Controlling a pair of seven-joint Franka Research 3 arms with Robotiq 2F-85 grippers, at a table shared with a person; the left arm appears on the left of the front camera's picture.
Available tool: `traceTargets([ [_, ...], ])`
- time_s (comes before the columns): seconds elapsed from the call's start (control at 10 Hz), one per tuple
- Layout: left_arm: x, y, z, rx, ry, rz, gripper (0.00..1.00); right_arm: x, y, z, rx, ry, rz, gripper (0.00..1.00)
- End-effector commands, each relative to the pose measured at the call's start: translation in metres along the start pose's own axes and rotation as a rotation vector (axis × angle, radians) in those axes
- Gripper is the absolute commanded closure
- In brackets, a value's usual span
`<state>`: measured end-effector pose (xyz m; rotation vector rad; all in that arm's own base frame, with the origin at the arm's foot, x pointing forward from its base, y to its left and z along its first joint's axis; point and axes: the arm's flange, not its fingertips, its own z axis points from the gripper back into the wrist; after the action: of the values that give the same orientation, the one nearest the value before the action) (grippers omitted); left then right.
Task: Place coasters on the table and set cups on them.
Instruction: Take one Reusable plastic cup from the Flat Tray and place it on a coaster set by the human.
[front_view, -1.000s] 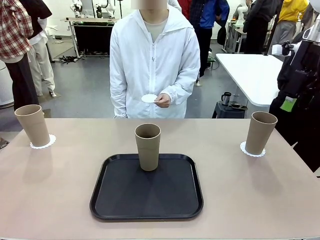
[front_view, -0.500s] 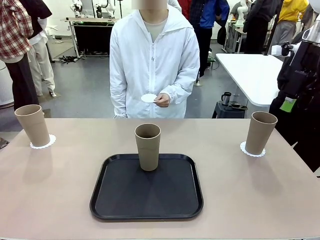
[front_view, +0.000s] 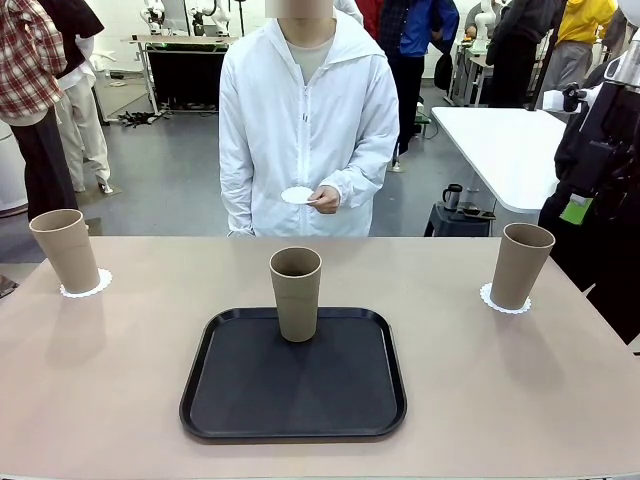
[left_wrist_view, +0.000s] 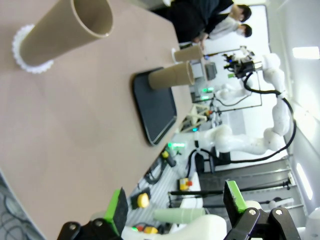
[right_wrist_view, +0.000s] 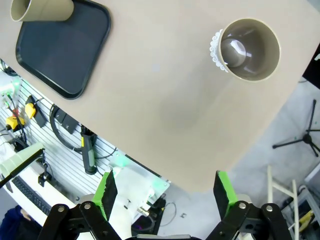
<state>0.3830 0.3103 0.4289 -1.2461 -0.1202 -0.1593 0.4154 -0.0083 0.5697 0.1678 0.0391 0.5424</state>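
Front view: the tan table (front_view: 110, 390) spans the lower half of the frame. The left cup (front_view: 65, 250) stands upright at the left edge on the left coaster (front_view: 88, 291), whose lacy rim shows around its base. The right cup (front_view: 522, 265) stands upright at the right on the right coaster (front_view: 503, 304). The middle cup (front_view: 296, 293) stands upright in the centre, on the far part of the black tray (front_view: 293, 400), with no doily under it. Behind the table, at upper centre, a person (front_view: 305, 120) in a white jacket holds a third coaster (front_view: 297, 195) flat in one hand (front_view: 326, 199), above and apart from the tabletop. Left wrist view: the left gripper (left_wrist_view: 176, 205) rises from the bottom edge, its green-padded fingers spread apart with nothing between them, well away from the cups in the upper left. Right wrist view: the right gripper (right_wrist_view: 164, 190) sits at the bottom edge, fingers likewise wide apart and empty. It looks down on the table, with the right cup on its doily at upper right and the tray at upper left.
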Motion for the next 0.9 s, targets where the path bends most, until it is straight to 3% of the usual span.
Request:
traceTargets([
  [0.0, 0.000, -0.003, 0.001, 0.004, -0.007, 0.010, 0.00, -0.029, 0.001, 0.019, 0.099, -0.132, -0.019, 0.00],
  [0.3, 0.000, -0.003, 0.001, 0.004, -0.007, 0.010, 0.00, -0.071, -0.068, 0.044, 0.598, -0.420, -0.284, 0.00],
  [0.4, 0.000, -0.003, 0.001, 0.004, -0.007, 0.010, 0.00, -0.086, -0.100, 0.038, 0.847, -0.540, -0.313, 0.00],
  [0.6, 0.000, -0.003, 0.001, 0.004, -0.007, 0.010, 0.00, -0.097, -0.135, -0.009, 1.135, -0.456, -0.271, 0.00],
  [0.8, 0.000, -0.003, 0.001, 0.004, -0.007, 0.010, 0.00, -0.097, -0.156, -0.062, 1.286, -0.447, -0.283, 0.00],
])
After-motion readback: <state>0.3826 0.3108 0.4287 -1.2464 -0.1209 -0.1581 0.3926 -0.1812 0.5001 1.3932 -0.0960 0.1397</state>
